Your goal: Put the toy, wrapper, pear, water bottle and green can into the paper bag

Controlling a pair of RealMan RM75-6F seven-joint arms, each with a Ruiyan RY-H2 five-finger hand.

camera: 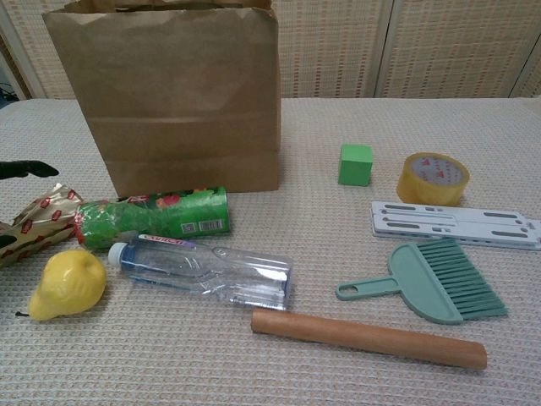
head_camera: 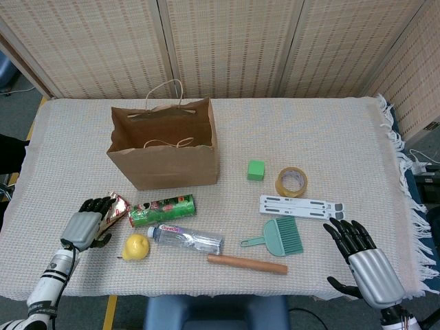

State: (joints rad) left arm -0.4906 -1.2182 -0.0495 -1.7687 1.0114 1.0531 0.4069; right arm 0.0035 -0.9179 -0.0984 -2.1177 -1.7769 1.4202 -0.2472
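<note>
The brown paper bag stands open at the back left. In front of it lie the gold and red wrapper, the green can on its side, the clear water bottle and the yellow pear. A green cube sits to the right of the bag. My left hand is at the wrapper's left end, fingers apart over it; the chest view shows one dark fingertip above the wrapper. My right hand hovers with spread fingers at the front right, holding nothing.
A roll of yellow tape, a white slotted strip, a teal hand brush and a wooden rod lie on the right half of the woven cloth. The table's front edge is close behind both hands.
</note>
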